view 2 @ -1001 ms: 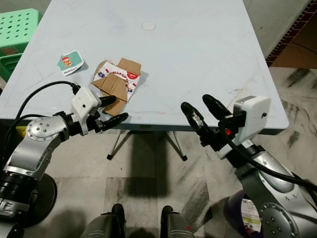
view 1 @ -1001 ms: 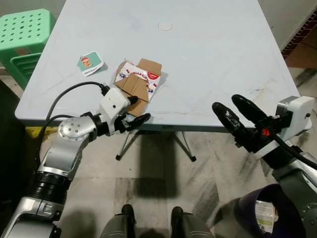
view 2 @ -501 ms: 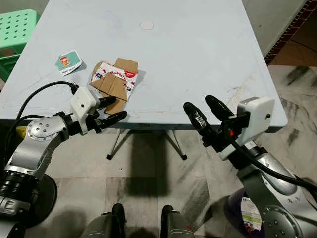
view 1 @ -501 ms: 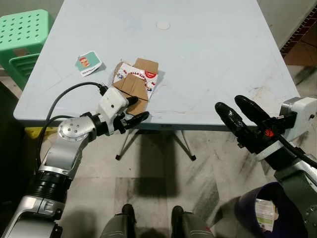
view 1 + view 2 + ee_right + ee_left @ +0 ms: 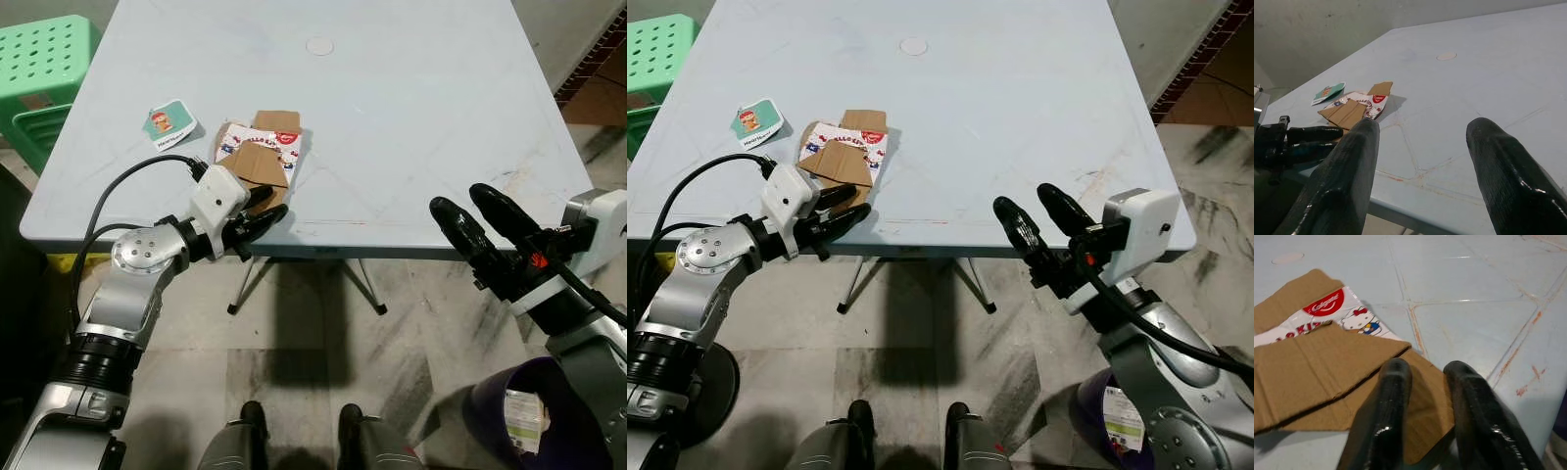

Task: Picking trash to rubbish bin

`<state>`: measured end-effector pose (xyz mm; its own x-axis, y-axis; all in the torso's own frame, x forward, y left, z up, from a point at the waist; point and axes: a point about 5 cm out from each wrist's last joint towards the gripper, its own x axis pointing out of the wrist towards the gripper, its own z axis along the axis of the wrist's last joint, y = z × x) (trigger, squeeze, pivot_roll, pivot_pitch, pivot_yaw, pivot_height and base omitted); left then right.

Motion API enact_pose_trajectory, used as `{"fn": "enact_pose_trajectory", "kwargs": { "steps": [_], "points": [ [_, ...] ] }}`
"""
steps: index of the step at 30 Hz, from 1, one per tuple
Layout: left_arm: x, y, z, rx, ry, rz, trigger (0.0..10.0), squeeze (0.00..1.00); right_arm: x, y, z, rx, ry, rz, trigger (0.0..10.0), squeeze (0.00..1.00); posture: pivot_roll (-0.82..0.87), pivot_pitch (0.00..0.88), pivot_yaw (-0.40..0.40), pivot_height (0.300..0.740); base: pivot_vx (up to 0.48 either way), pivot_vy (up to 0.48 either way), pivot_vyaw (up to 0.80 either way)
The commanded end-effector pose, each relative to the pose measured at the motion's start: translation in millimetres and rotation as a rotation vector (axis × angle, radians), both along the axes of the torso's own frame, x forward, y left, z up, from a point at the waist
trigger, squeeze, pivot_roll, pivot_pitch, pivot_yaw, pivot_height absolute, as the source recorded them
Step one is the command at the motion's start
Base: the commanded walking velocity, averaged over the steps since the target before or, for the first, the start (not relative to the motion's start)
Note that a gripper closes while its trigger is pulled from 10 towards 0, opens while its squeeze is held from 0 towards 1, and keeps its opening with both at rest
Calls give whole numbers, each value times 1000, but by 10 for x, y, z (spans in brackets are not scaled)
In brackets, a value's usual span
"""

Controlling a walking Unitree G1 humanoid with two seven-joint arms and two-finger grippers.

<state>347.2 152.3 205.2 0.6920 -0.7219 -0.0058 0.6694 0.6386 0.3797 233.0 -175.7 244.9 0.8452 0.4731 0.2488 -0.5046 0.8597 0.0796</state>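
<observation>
matt brown cardboard box (image 5: 257, 164), glossy print

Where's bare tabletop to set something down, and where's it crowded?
Free: the table right of the flattened carton, and the far strip around the round cap. Crowded: the near-left corner, with the small card, carton and left tool.

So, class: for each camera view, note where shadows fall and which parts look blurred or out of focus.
Eye views: sharp and evenly lit, with the table casting a dark shadow on the floor beneath. Left wrist view: the near black fingers are soft, while the flattened carton is crisp. Right wrist view: the fingers loom blurred; the tabletop beyond stays clear.
</observation>
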Motion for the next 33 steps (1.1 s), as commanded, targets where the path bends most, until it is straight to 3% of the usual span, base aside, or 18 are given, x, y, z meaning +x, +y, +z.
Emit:
{"fn": "enact_pose_trajectory", "kwargs": {
  "steps": [1, 19, 27, 33],
  "points": [
    [1, 26, -69, 1, 27, 16, 0, 0, -43, -7, 32, -8, -13, 3, 10000, 0, -163, 373, -25, 740, 0, 0, 0],
    [12, 4, -32, -14, 13, 11, 0, 0, -29, -13, 35, -1, -21, 0, 10000, 0, -158, 348, -21, 740, 0, 0, 0],
    [22, -8, 174, -67, -56, 23, 0, 0, -8, -3, 38, 5, -29, 3, 10000, 0, -150, 331, -19, 740, 0, 0, 0],
    [-4, -77, 499, -161, -151, 34, 0, 0, 27, 0, 38, 10, -34, 1, 10000, 0, -137, 333, -21, 740, 0, 0, 0]
  ]
}}
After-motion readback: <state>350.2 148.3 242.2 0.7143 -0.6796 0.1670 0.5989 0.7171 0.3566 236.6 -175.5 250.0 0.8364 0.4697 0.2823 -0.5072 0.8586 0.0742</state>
